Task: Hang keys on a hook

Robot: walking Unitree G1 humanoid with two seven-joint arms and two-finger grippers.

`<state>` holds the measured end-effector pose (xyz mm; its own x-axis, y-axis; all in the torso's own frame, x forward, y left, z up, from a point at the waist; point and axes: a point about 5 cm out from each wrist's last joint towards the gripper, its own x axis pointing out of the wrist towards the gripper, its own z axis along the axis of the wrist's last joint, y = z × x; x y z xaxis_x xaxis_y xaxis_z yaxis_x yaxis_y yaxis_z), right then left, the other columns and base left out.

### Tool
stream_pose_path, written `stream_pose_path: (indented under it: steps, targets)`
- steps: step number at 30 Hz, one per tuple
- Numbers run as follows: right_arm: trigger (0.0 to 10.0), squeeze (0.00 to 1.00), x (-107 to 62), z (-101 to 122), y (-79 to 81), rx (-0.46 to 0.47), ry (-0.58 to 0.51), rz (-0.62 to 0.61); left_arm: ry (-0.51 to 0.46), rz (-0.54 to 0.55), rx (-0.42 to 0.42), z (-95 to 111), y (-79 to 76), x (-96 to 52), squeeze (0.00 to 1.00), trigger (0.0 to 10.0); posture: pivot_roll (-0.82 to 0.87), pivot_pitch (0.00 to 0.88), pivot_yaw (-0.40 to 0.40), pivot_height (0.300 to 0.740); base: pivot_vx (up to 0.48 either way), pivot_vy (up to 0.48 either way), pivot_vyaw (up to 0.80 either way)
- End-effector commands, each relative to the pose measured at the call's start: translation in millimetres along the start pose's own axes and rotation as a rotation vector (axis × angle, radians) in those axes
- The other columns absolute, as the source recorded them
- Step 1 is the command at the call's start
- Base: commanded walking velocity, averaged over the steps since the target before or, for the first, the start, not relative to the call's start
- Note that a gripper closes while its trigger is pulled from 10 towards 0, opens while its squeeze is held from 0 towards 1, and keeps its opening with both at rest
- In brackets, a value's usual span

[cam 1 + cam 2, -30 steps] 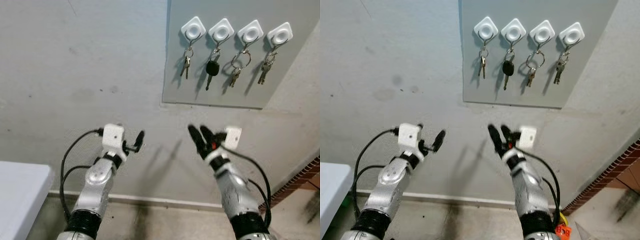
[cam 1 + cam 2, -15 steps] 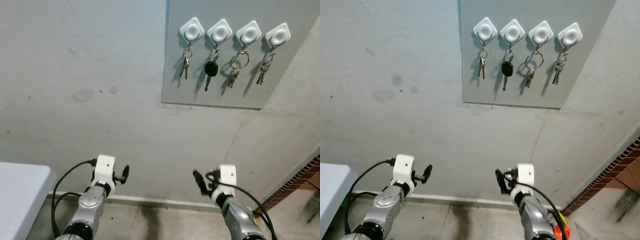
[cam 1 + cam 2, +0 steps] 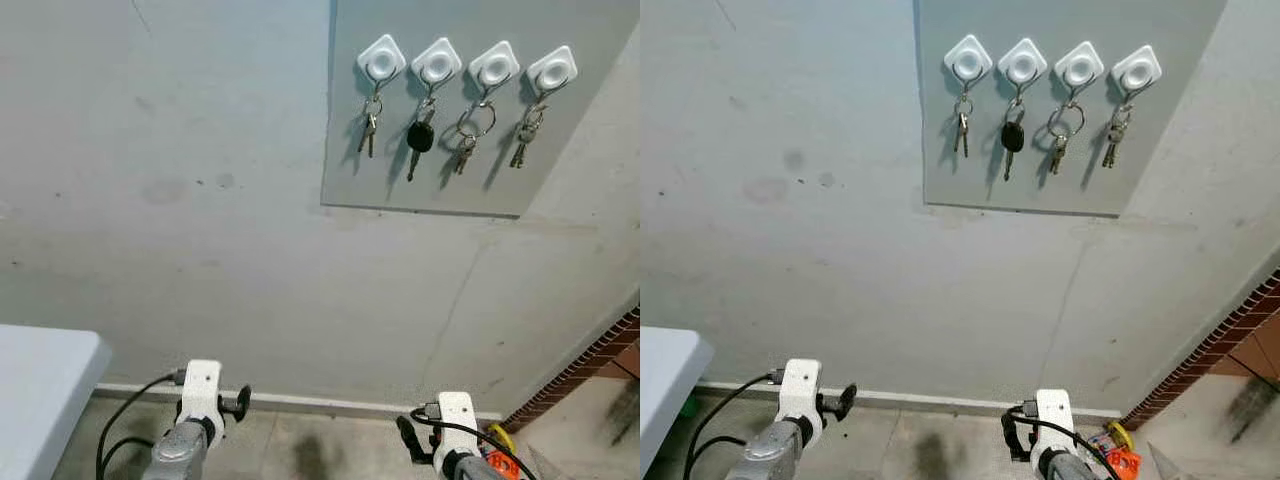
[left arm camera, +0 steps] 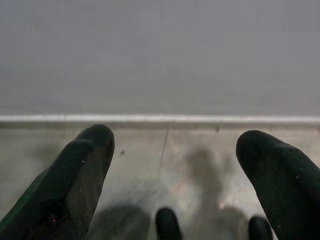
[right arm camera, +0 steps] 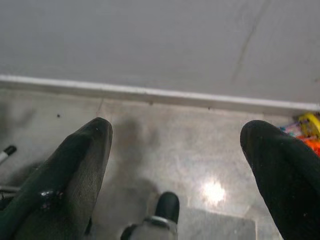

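Note:
A grey panel [image 3: 430,190] on the wall carries four white hooks in a row, the leftmost hook [image 3: 382,58] first. Each hook holds keys: a small key set [image 3: 370,128], a black-headed key [image 3: 420,138], a ringed key bunch [image 3: 468,135] and another key bunch [image 3: 522,140]. Both arms hang low, far below the panel. My left gripper [image 4: 175,145] is open over the floor by the baseboard, nothing between its fingers. My right gripper [image 5: 177,140] is open too and empty. The head views catch them at the bottom edge, left gripper [image 3: 235,402] and right gripper [image 3: 408,435].
A white table corner [image 3: 45,385] juts in at the lower left. A white baseboard [image 3: 320,403] runs along the wall's foot. Brickwork [image 3: 590,365] stands at the lower right, with small orange and yellow items [image 3: 1115,450] on the floor beside it.
Both arms have dropped from chest height in front of the wall down to the bottom edge of the view. The keys on the hooks hang as before.

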<state>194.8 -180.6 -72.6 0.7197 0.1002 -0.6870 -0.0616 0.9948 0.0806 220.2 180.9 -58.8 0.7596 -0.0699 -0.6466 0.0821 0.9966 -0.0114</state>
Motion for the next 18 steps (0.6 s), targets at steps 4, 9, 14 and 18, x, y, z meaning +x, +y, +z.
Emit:
stream_pose_path:
  steps: [4, 9, 14, 18]
  targets:
    - [10.0, 1.0, -4.9, -15.9, -2.9, -0.006, 0.072, -0.025, 0.056, 0.02, -0.035, -14.2, 5.4, -4.9, 0.0, 10.0, -0.05, 0.0, 0.004, 0.74, 0.0, 0.0, 0.0]
    - [10.0, 1.0, -9.2, -27.4, -4.6, 0.003, 0.114, -0.043, 0.06, 0.017, -0.05, -17.8, 4.4, -6.2, 0.0, 10.0, -0.05, 0.0, 0.004, 0.74, 0.0, 0.0, 0.0]
    - [10.0, 1.0, -12.1, -34.4, -5.9, 0.008, 0.139, -0.056, 0.064, 0.015, -0.057, -21.8, 3.2, -7.9, 0.0, 10.0, -0.05, 0.0, 0.008, 0.74, 0.0, 0.0, 0.0]
    - [10.0, 0.96, -14.5, -40.1, -5.9, 0.006, 0.159, -0.065, 0.083, 0.014, -0.058, -28.9, 2.0, -10.5, 0.0, 10.0, -0.05, 0.0, 0.009, 0.74, 0.0, 0.0, 0.0]
